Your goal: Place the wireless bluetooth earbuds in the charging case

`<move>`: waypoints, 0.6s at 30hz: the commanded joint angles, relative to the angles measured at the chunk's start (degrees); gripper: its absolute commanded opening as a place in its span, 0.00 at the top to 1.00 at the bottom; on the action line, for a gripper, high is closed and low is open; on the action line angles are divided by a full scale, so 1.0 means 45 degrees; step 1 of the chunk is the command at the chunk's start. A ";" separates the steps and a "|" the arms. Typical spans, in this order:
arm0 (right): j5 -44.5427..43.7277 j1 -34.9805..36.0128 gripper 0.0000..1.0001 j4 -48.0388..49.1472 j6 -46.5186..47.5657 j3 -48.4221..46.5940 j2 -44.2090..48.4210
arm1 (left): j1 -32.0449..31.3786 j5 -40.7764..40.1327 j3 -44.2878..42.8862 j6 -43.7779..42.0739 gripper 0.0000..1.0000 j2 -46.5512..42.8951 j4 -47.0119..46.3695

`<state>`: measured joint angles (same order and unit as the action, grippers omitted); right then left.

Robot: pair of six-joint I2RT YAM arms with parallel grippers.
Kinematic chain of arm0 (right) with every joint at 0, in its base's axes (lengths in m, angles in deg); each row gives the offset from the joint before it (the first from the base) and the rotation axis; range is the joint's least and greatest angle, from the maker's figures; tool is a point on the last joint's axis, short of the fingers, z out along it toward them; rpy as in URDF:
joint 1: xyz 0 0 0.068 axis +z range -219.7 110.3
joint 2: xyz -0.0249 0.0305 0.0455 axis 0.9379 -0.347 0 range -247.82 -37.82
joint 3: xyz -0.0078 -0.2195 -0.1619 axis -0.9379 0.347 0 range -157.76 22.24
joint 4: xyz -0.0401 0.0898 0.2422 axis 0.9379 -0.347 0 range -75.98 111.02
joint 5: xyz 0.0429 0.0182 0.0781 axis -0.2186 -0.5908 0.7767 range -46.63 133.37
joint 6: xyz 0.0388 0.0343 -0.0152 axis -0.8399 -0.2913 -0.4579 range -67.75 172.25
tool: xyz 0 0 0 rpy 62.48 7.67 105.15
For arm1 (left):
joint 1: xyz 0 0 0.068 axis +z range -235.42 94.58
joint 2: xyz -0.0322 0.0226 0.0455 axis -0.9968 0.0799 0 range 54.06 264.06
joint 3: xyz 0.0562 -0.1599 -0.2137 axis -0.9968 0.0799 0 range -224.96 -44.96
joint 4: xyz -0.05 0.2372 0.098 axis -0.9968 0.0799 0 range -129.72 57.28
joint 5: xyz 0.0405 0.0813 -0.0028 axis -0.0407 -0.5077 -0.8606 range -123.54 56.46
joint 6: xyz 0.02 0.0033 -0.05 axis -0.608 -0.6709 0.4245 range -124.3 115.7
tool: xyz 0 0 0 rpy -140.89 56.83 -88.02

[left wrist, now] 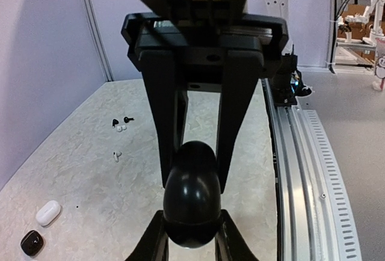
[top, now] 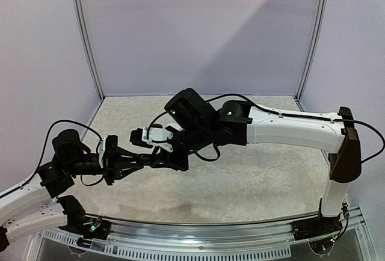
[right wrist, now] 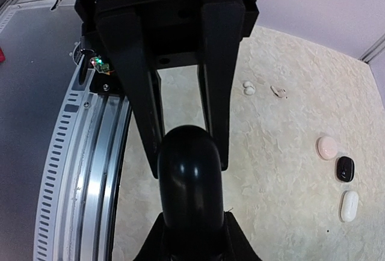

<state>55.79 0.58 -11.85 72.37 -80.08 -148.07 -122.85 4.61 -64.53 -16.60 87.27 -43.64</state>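
Above the table [left wrist: 78,171], just inside the curved metal rail [left wrist: 301,153], the two arms meet nose to nose. The top view shows only a black tangle there, and what they hold is lost among the fingers.

The wrist views show it plainly as a glossy black charging case [left wrist: 191,195], egg-shaped. The left gripper [left wrist: 191,216] is clamped on one end of it. The right gripper [right wrist: 192,222] has its jaws drawn narrow against the flanks of the other end. Each camera has the lower part of the case cut off by its own fingers. I cannot make out a lid seam, nor whether the case stands open.

The wireless bluetooth earbuds lie loose on the table, well apart from the rail and none in a case. The left wrist view shows two black earbuds [left wrist: 120,120], a white pair [left wrist: 121,128] just beside them, and a lone white earbud [left wrist: 116,154] a little nearer. The right wrist view shows only white ones, and the black pair does not appear there.

Farthest from the rail lie the spare cases. The left wrist view shows a white oval case [left wrist: 48,212] and a small black case [left wrist: 32,242] at the frame's edge. The right wrist view adds a round white case [right wrist: 327,147] beside them. All these small things are hidden from above by the arms.
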 commanded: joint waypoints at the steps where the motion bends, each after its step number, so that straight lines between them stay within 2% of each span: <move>1: 0.0434 -0.0250 0.86 0.0209 -0.0202 -0.0406 -0.0016 | -0.0061 0.0177 0.0043 0.0172 1.00 -0.0115 -0.0124; 4: 0.0704 -0.0466 0.98 0.0115 -0.0436 -0.0395 0.0043 | -0.0061 -0.0009 0.0128 0.0215 1.00 -0.0115 -0.0204; 5: 0.0773 -0.0599 0.99 0.0088 -0.0547 -0.0383 0.0092 | -0.0061 -0.0149 0.0157 0.0223 0.92 -0.0122 -0.0244; 7: 0.0854 -0.0928 1.00 0.0001 -0.0852 -0.0322 0.0125 | -0.0061 -0.0585 0.0251 0.0241 0.43 -0.0144 -0.0459; 8: 0.0899 -0.1116 1.00 -0.0102 -0.1096 -0.0273 0.0136 | -0.0059 -0.0814 0.0290 0.0241 0.07 -0.0153 -0.0564; 9: 0.0868 -0.1374 1.00 -0.0251 -0.1295 -0.0216 0.0144 | -0.0044 -0.1080 0.0322 0.0219 0.02 -0.0154 -0.0648; 10: 0.0852 -0.1667 1.00 -0.0402 -0.1494 -0.0126 0.0146 | -0.0047 -0.1340 0.0345 0.0226 0.01 -0.0144 -0.0710; 18: 0.2549 -0.5729 1.00 -0.3607 -0.5217 0.1567 -0.0816 | -0.0005 -0.3134 0.0577 0.0443 0.01 -0.0213 -0.0966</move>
<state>62.28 -16.99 -17.68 59.65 -78.50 -148.27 -122.85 -4.46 -63.18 -15.13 86.57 -46.48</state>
